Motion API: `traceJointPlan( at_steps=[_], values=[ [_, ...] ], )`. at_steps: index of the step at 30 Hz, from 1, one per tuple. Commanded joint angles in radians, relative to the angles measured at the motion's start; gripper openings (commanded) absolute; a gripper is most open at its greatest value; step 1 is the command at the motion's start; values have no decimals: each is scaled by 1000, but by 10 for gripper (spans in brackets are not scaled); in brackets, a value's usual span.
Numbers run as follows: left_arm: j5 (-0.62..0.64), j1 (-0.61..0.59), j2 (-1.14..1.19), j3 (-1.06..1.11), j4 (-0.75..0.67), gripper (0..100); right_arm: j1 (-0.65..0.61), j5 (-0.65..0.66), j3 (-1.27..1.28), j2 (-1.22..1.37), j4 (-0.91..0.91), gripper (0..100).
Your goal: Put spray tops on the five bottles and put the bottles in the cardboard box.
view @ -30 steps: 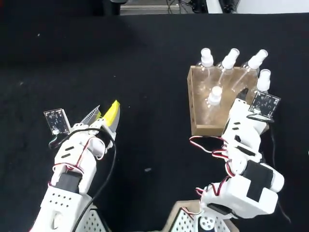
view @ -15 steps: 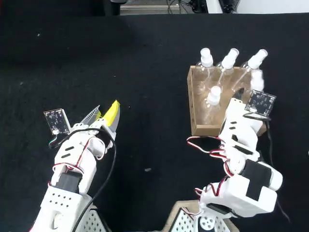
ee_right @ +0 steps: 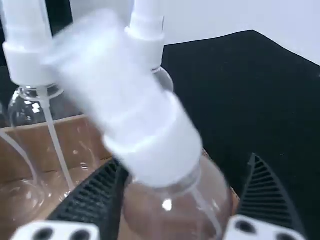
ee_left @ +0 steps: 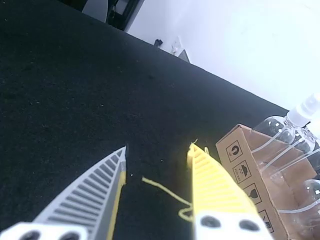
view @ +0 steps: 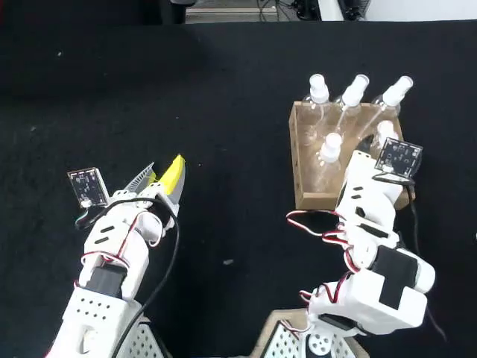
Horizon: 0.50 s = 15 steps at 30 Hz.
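The cardboard box (view: 296, 160) stands on the black table at the right. Three clear bottles (view: 318, 89) with white spray tops lean at its far wall, and another (view: 331, 146) lies nearer the middle. A further bottle (ee_right: 175, 200) sits tilted between my right gripper's (ee_right: 185, 161) black fingers (ee_right: 92, 197), which stand open with a narrow gap on one side. Its top (view: 384, 133) shows over the box's right part. My left gripper (view: 164, 164) hovers open and empty over the table at the left, far from the box.
The box (ee_left: 250, 170) and bottles show at the edge of the left wrist view beyond the yellow finger (ee_left: 215, 195). Open black table (view: 223, 97) lies between the arms. The right arm (view: 369, 216) leans over the box's near right corner.
My right gripper opened around the bottle at the box's right edge. In the last half second the bottle's top tipped toward the box. The left arm stayed still.
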Motion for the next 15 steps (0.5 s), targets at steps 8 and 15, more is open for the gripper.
traceJointPlan(
  at_steps=[8,15],
  values=[
    [11,5,-8,25,-23,182,8,3,-7,-8,-21,297],
    [11,5,-8,25,-23,182,8,2,4,-64,-14,297]
  ],
)
